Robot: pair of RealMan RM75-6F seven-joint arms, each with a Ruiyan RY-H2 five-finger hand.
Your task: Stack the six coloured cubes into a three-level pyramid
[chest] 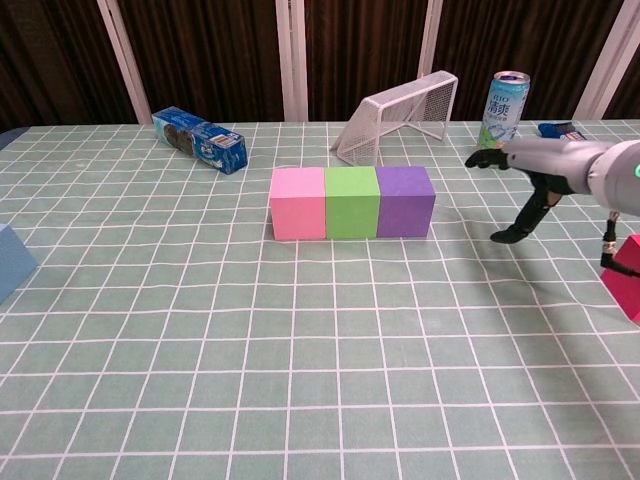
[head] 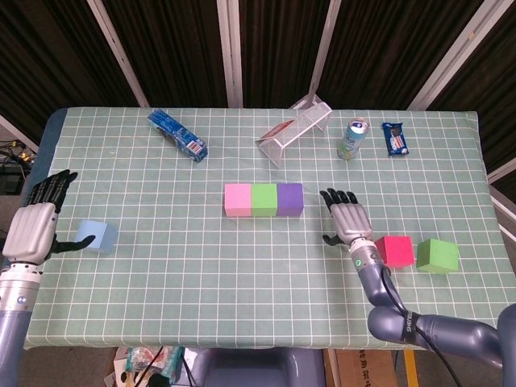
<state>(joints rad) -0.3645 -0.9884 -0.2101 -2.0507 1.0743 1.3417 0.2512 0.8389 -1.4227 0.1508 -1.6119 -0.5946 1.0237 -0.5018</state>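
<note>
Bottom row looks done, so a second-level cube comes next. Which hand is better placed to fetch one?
Probably the right hand: it is open, right beside the red cube, close to the pink-green-purple row. The left hand sits by the blue cube, farther from the row.

a table (head: 242,274) in green checked cloth carries a touching row of pink (head: 237,200), green (head: 264,200) and purple (head: 289,200) cubes. blue cube (head: 97,236) lies left; red (head: 394,251) and another green cube (head: 438,255) right. at the back: packet (head: 178,135), toy soccer goal, can (head: 352,139), snack (head: 394,138).

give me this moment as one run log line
base row: pink, green, purple touching | right hand: open, beside row | left hand: open, near blue cube
</note>
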